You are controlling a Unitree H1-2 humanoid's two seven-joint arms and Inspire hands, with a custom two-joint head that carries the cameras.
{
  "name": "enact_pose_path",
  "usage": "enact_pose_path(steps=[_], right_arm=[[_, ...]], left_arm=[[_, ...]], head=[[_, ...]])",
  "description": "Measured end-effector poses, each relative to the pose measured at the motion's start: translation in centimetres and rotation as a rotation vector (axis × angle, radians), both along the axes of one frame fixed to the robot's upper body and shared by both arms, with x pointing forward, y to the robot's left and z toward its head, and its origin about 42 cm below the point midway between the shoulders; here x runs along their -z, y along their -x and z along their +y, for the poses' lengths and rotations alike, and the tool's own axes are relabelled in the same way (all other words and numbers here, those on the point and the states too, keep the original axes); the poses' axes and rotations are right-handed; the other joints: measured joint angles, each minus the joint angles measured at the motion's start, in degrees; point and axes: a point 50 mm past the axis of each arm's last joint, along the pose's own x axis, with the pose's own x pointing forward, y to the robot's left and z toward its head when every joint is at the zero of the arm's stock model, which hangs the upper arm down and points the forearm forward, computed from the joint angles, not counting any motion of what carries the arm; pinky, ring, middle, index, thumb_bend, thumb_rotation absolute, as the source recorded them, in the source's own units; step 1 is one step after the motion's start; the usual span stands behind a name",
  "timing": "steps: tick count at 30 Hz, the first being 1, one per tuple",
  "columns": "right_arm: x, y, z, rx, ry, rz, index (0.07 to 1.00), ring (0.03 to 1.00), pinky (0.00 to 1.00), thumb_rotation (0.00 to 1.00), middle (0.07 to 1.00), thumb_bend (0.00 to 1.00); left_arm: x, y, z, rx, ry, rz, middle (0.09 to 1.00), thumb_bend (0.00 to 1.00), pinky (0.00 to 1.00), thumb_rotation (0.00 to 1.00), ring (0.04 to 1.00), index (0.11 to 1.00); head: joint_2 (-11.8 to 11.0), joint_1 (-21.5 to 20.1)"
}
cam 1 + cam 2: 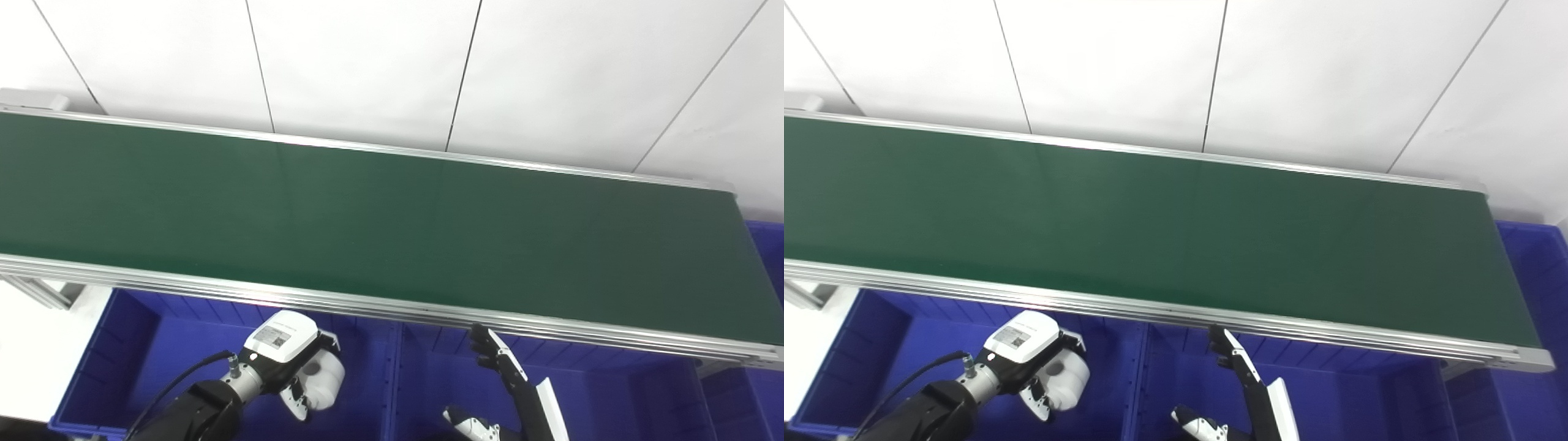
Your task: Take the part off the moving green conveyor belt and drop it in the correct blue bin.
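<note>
The green conveyor belt (392, 226) runs across the view, and no part shows on it. My left hand (300, 367) hangs over the left blue bin (116, 361), just below the belt's near rail. Its back faces the camera and its fingers point down, and it holds a white part. My right hand (499, 367) is over the middle blue bin (429, 373). It is open, with the fingers stretched up towards the rail and the thumb (468, 425) spread apart, and nothing is in it.
The belt's aluminium near rail (392, 306) overhangs the bins' far walls. A divider wall (395, 380) separates the left and middle bins. Another blue bin (765, 245) sits past the belt's right end. A white wall stands behind the belt.
</note>
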Motion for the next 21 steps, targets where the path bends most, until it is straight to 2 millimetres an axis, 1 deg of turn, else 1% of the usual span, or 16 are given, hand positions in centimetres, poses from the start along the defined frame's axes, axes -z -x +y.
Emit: enact_pose_path(steps=[1,2,4,5,6,8,11,13,15,17,21], right_arm=[[0.0,0.0,0.0,0.001,0.0,0.0,0.903,0.852,0.8,0.57,0.876,0.69],[0.0,0.0,0.0,0.001,0.0,0.001,0.903,0.852,0.8,0.57,0.876,0.69],[0.0,0.0,0.0,0.002,-0.001,0.0,0.903,0.853,0.8,0.57,0.876,0.69],[0.0,0.0,0.0,0.002,-0.001,0.001,0.904,0.852,0.8,0.57,0.876,0.69],[0.0,0.0,0.0,0.002,-0.001,0.002,0.903,0.85,0.79,0.58,0.874,0.69],[0.1,0.1,0.0,0.001,0.003,0.005,0.902,0.844,0.79,0.58,0.871,0.69],[0.2,0.1,0.1,-0.001,0.01,0.004,0.903,0.847,0.79,0.58,0.872,0.69],[0.1,0.1,0.2,0.0,0.009,0.004,0.905,0.854,0.8,0.57,0.876,0.69],[0.1,0.1,0.3,0.001,0.006,0.005,0.905,0.855,0.8,0.56,0.878,0.69],[0.1,0.1,0.3,0.002,0.007,0.009,0.905,0.854,0.79,0.55,0.878,0.69],[0.2,0.1,0.3,0.002,0.013,0.017,0.904,0.846,0.78,0.54,0.875,0.68]], left_arm=[[-0.3,0.0,0.1,-0.011,0.013,-0.001,0.926,0.8,0.98,0.57,0.925,0.852],[-0.5,0.1,0.2,-0.024,0.041,-0.001,0.939,0.82,0.97,0.58,0.935,0.865],[-1.0,0.7,0.6,-0.065,0.171,0.012,0.952,0.83,0.97,0.53,0.939,0.882],[-1.3,1.0,0.8,-0.08,0.238,0.02,0.957,0.83,0.9,0.46,0.931,0.888],[-1.4,1.4,1.0,-0.095,0.302,0.035,0.962,0.82,0.86,0.45,0.929,0.896],[-1.5,2.1,1.1,-0.118,0.438,0.087,0.974,0.81,0.83,0.44,0.934,0.911],[-1.8,3.3,0.9,-0.135,0.624,0.181,0.982,0.8,0.85,0.43,0.95,0.917],[-3.0,4.3,0.9,-0.113,0.747,0.208,0.967,0.8,0.89,0.45,0.951,0.916],[-4.1,5.1,1.1,-0.083,0.839,0.192,0.952,0.8,0.92,0.44,0.95,0.91],[-4.4,5.7,1.4,-0.097,0.911,0.187,0.944,0.78,0.93,0.38,0.948,0.899],[-4.4,6.9,1.6,-0.143,1.024,0.215,0.945,0.77,0.96,0.34,0.956,0.899]], head=[[-0.1,-0.1],[-0.1,-0.1],[-0.1,-0.1],[-0.1,0.0],[-0.2,0.0],[-0.3,0.1],[-0.3,-0.3],[-0.3,-0.4],[-0.2,-1.0],[-0.3,-1.2],[-0.3,-1.6]])
